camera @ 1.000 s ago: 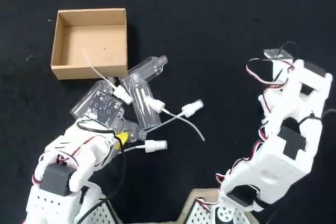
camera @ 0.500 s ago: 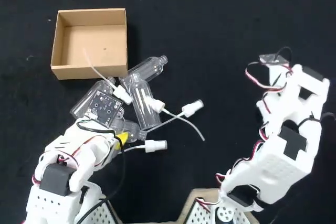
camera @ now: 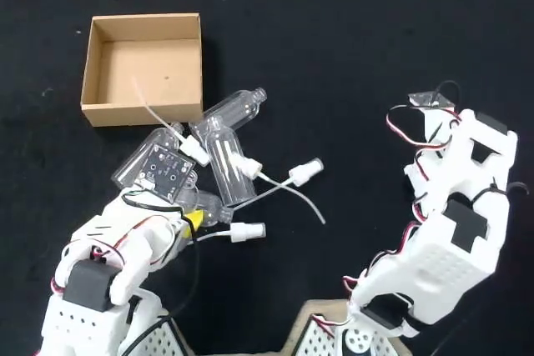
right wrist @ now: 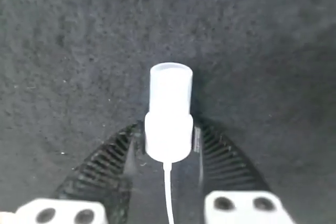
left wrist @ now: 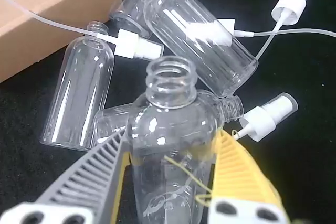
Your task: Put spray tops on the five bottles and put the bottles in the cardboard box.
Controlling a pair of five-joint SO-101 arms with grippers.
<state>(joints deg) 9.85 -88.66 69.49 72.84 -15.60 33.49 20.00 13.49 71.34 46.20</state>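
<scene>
At the left of your black table (camera: 350, 47) the cardboard box (camera: 138, 112) sits open side up. Just beside its near right corner, loose bottles (camera: 227, 164) lie heaped on their sides, necks pointing different ways. Your left gripper (left wrist: 172, 134) has its jaws clamped on one clear bottle (left wrist: 170, 108). It stands roughly upright, across the line of the gripper's fingers, and its open neck points up. Loose spray tops (camera: 305, 171) lie near the heap, tubes trailing. Well apart on the right, your right gripper (right wrist: 168, 129) has its jaws part open around a white spray top (right wrist: 169, 93), head pointing away from the wrist, tube running back between the jaws.
</scene>
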